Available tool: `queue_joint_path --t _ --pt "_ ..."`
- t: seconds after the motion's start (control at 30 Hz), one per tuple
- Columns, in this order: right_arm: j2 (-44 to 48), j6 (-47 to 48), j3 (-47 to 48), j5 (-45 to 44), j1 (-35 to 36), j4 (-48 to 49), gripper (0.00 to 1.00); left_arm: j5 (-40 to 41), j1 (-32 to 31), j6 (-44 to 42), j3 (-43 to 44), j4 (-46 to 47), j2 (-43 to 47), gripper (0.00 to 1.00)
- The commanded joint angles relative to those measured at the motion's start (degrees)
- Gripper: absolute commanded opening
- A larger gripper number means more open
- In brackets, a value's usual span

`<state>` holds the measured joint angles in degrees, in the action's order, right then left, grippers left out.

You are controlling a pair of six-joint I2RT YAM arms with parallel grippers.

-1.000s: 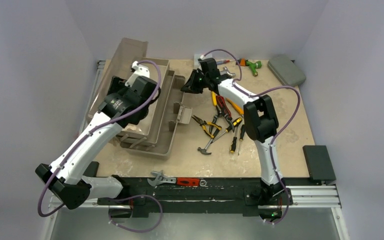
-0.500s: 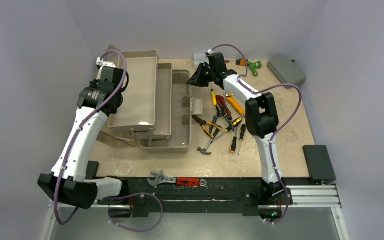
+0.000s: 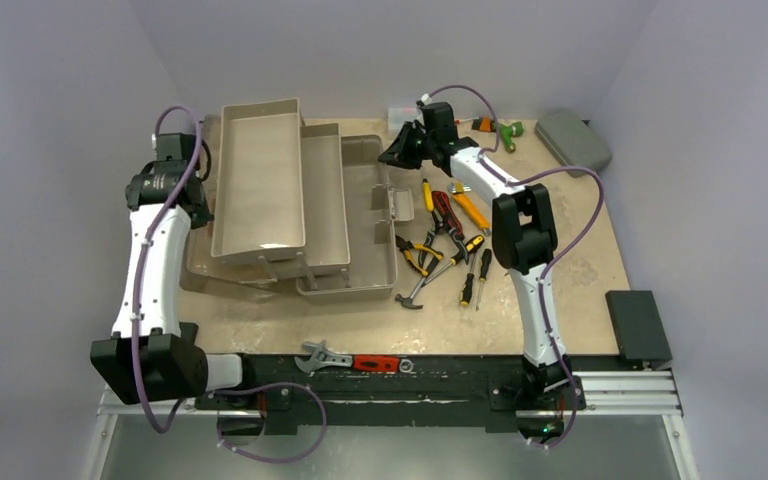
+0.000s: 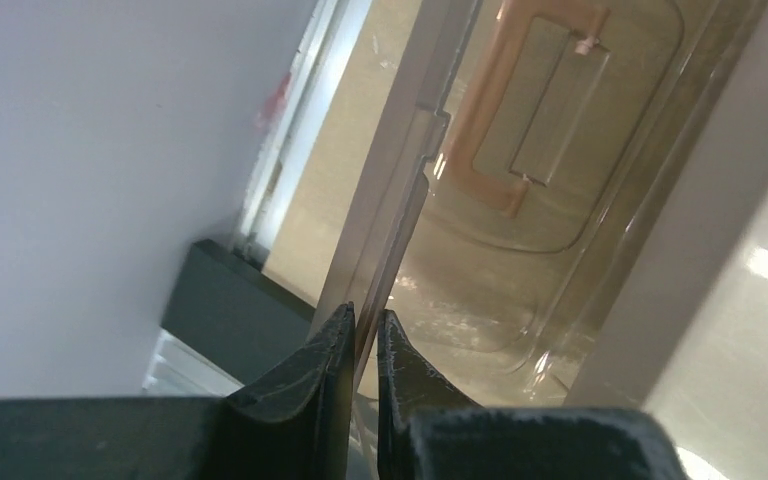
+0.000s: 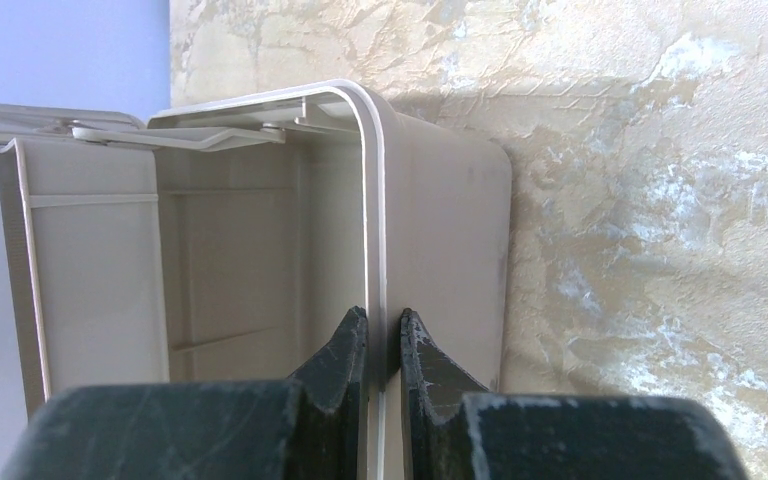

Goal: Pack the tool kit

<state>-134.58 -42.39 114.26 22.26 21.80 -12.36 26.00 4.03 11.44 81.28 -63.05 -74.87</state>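
**Open toolbox held at 2 points.** The beige toolbox [image 3: 260, 190] lies left of centre on the table [image 3: 580, 270], with its 2 fold-out trays stepped away to the left and no tool visible in them. The left gripper [image 4: 365, 315] has its fingers pressed almost together on the thin edge of the clear lid [image 4: 400, 200], which is swung out on the far-left side. The orange-tan handle [image 4: 490, 130] shows through the lid. The right gripper [image 5: 383, 318] is likewise nearly closed, pinching the rim of the toolbox's far-right corner wall. Gripping at opposite sides probably keeps the box spread open and steady for loading. The loose hand tools [image 3: 445, 240] include pliers, screwdrivers and a hammer [image 3: 415, 290]. They lie just right of the box, apparently within the right arm's reach, and none is packed yet. An adjustable wrench [image 3: 322, 357] rests apart at the near edge. No brand, label or writing is legible in any view.
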Motion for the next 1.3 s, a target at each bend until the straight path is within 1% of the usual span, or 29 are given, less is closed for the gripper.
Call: queue_joint_path --t 0.0,0.1,0.13,0.23,0.3,0.4,0.5,0.6,0.63,0.7,0.8,0.87,0.97,1.03,1.1,1.17,1.23,1.27 --pt "-0.02 -1.76 0.63 1.38 0.15 5.37 0.00 -14.32 8.08 4.31 -0.59 7.36 -0.72 0.00" --pt "-0.03 -2.31 1.35 1.73 0.11 5.28 0.00 -22.60 13.11 6.00 -1.46 9.18 -1.49 0.00" --pt "-0.06 -2.41 1.44 1.66 0.16 5.22 0.00 -24.02 14.25 6.38 -1.55 9.34 -1.63 0.02" --pt "-0.36 -2.93 1.54 1.39 0.22 5.38 0.00 -25.69 16.87 7.37 -0.51 9.60 -2.64 0.00" --pt "-0.79 -3.58 1.62 1.70 0.39 5.67 0.00 -29.97 19.01 8.37 0.60 9.88 -4.42 0.00" --pt "-1.40 -4.72 1.88 1.24 0.56 6.46 0.00 -35.36 20.42 10.13 1.81 11.01 -7.92 0.00" --pt "-2.88 -5.30 4.11 1.21 0.47 6.04 0.00 -37.87 21.51 11.20 3.21 12.32 -11.08 0.00" --pt "-3.35 -5.47 5.19 1.54 0.45 6.12 0.00 -38.92 22.15 10.59 5.77 10.42 -12.14 0.00" --pt "-3.06 -5.46 4.93 1.45 0.50 6.47 0.04 -38.69 22.16 10.58 5.39 10.70 -11.12 0.00" --pt "-2.21 -5.50 4.19 1.42 0.49 7.11 0.12 -37.93 22.16 10.85 4.22 11.62 -7.73 0.06" --pt "-1.00 -4.90 5.41 1.34 0.46 4.59 0.18 -37.67 22.16 11.60 3.64 11.47 -2.68 0.16" --pt "0.30 -4.41 6.22 1.31 0.43 3.14 0.23 -37.96 22.16 12.77 3.92 10.56 0.81 0.18" --pt "3.00 -3.40 5.70 0.80 0.51 1.51 0.30 -38.86 22.07 13.83 3.63 9.85 6.13 0.34" --pt "5.42 -2.18 4.40 -0.11 0.51 0.19 0.39 -40.00 22.05 13.94 3.78 8.50 8.69 0.45" --pt "8.43 -0.64 2.26 -1.09 0.50 -0.70 0.50 -42.31 21.79 13.96 3.68 7.17 10.74 0.51" --pt "11.99 1.94 -0.07 -2.43 0.44 -2.36 0.59 -44.69 20.42 13.96 2.75 6.08 13.36 0.54" --pt "17.13 4.48 -3.69 -4.50 0.55 -3.87 0.68 -44.36 16.67 13.79 1.18 5.14 15.97 0.57" --pt "19.67 5.44 -7.15 -5.37 0.61 -4.06 0.72 -43.44 13.73 13.83 -0.02 4.27 17.58 0.58"
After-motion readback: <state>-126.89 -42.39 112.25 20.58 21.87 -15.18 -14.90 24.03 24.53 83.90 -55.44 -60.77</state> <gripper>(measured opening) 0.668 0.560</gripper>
